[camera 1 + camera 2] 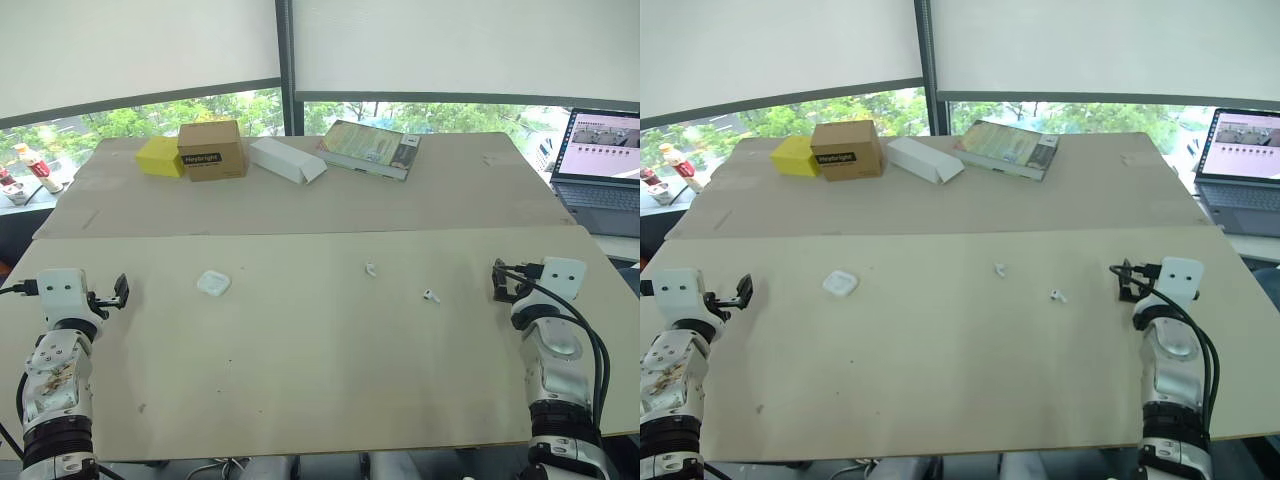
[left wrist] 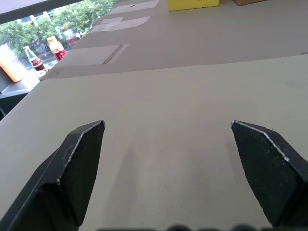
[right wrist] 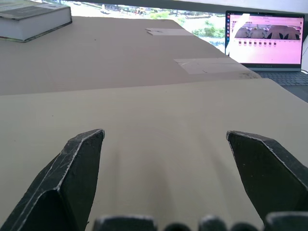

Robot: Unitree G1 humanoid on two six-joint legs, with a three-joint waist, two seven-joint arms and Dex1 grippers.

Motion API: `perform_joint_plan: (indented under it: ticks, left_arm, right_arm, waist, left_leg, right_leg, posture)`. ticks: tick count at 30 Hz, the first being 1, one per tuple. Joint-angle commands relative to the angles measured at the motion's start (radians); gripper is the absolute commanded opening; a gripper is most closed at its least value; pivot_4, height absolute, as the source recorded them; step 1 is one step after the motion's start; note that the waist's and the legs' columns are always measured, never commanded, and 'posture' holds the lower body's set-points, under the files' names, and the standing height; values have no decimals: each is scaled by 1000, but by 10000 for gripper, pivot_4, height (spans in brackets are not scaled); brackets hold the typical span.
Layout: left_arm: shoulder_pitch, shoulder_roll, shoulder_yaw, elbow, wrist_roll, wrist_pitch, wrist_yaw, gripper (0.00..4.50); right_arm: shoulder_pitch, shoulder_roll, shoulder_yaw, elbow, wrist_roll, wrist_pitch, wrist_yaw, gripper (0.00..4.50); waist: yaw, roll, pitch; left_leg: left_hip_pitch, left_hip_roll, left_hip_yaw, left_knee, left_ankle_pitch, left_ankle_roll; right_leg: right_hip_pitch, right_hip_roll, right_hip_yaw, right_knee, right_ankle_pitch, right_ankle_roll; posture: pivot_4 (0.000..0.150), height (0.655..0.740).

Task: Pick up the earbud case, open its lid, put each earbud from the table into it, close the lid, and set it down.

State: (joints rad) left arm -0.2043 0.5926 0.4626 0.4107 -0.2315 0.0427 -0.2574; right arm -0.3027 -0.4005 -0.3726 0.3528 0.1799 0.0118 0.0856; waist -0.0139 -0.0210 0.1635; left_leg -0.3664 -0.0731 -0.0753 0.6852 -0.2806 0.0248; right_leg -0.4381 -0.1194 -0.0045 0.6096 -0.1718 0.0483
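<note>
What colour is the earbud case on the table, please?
The case is white; it shows best in the left eye view.

The counter (image 1: 300, 380) is carrying one earbud case (image 1: 213, 283), two earbuds (image 1: 371, 269) (image 1: 431, 296), three boxes (image 1: 160, 157) (image 1: 212, 150) (image 1: 287, 160) and one book (image 1: 370, 149).

We can make out one label: a black strip with white letters that seems to read "Heybright". It sits on the front face of the brown cardboard box (image 1: 211, 148), at about eleven o'clock on the far board, between the yellow box (image 1: 160, 157) and the white box (image 1: 287, 160). Print on the book (image 1: 370, 148) at twelve o'clock and on the laptop screen (image 1: 605, 145) at two o'clock is too small for us to read.
</note>
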Motion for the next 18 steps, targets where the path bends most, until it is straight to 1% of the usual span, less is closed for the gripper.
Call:
perform_joint_plan:
  ticks: [1, 12, 14, 18]
  left_arm:
    - [2, 30, 23, -11, -4, -16, -12, 44667]
    - [1, 37, 48, -46, -40, -6, -33, 44667]
    - [20, 46, 62, -72, -56, -6, -56, 44667]
    - [55, 63, 80, -167, -145, 48, -164, 44667]
  right_arm:
    - [-12, -23, -15, -16, 1, -30, 5, 45000]
    - [-27, -35, -17, 3, 0, -42, 11, 45000]
    - [-39, -41, -14, 6, 0, -43, 19, 45000]
    - [-98, -58, 14, 8, 12, -31, 80, 45000]
  waist:
    - [0, 0, 0]
    - [0, 0, 0]
    - [0, 0, 0]
    - [-5, 0, 0]
  left_leg:
    - [0, 0, 0, 0, 0, 0]
    - [0, 0, 0, 0, 0, 0]
    - [0, 0, 0, 0, 0, 0]
    - [0, 0, 1, 0, 0, 0]
  right_leg:
    - [0, 0, 0, 0, 0, 0]
    - [0, 0, 0, 0, 0, 0]
    - [0, 0, 0, 0, 0, 0]
    - [-1, 0, 1, 0, 0, 0]
  posture:
    - [1500, 7400]
    - [1500, 7400]
    - [1500, 7400]
    - [1500, 7400]
